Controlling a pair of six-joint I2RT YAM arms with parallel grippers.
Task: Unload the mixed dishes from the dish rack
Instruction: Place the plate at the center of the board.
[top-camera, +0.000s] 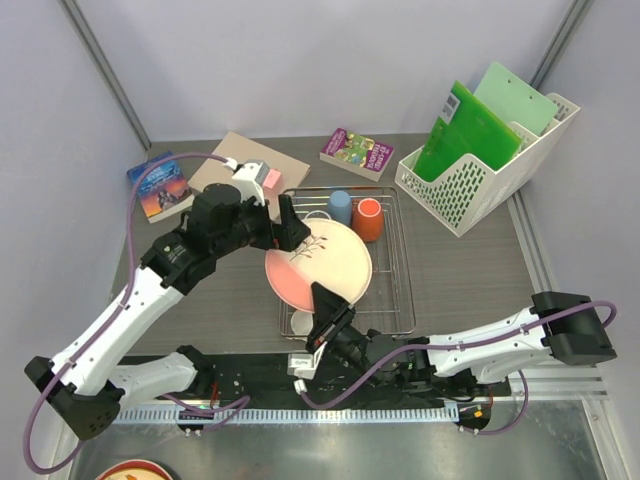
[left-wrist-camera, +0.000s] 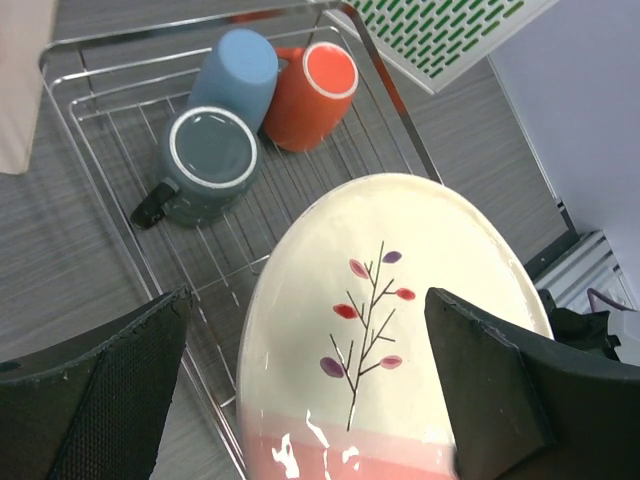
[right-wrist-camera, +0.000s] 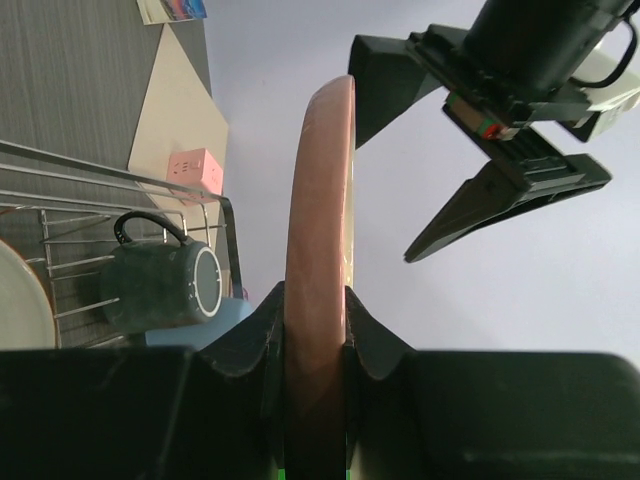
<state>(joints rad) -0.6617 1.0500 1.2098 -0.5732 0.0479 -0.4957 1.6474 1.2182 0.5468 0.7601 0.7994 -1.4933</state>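
Right hand (right-wrist-camera: 315, 312), nearest me, is clamped on the near rim of the pink round plate with a twig pattern (top-camera: 320, 262), holding it raised over the rectangular silver wire dish rack (top-camera: 405, 262). Left hand (top-camera: 283, 228) gapes wide, its fingers either side of the plate's far edge, touching nothing.

My worry is that thin edge grip: the plate could pivot or slip, and a careless close or an early release might drop it onto the cups below. Behind lie the dark grey mug (left-wrist-camera: 208, 160), light blue cup (left-wrist-camera: 238, 80) and orange mug (left-wrist-camera: 310, 90), all standing on end.

The plate hides much of the rack floor, but I can still see the small bowl.
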